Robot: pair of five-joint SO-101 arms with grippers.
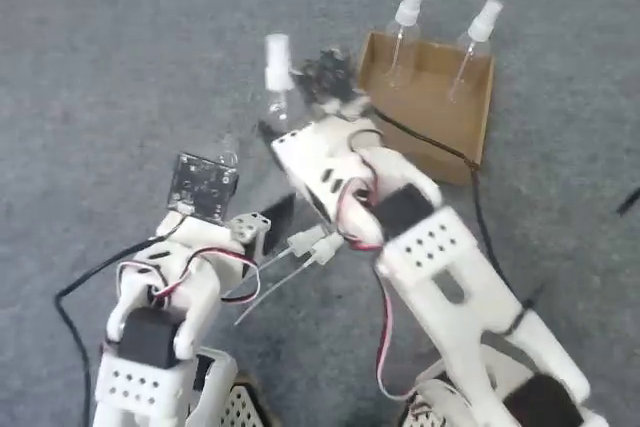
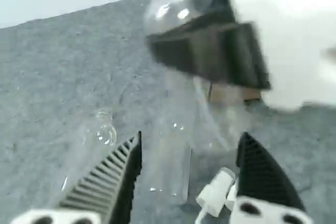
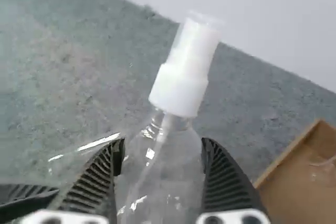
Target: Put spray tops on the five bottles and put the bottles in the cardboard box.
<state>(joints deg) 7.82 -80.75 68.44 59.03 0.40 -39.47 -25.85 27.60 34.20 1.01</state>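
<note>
Beside the cardboard box [image 1: 440, 132]: right end effector [image 3: 163, 148] grips a capped bottle [image 3: 157, 182].
Box's far edge: two more bottles [image 1: 400, 42], capped.
Farther out: left end effector [image 2: 191, 137] spread wide near loose spray tops [image 2: 215, 195].

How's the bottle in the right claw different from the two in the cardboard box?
The held bottle is clamped in the right claw; the boxed bottles stand free. The held bottle is outside the cardboard box; the boxed bottles are inside it. All are clear with white spray tops on.
</note>
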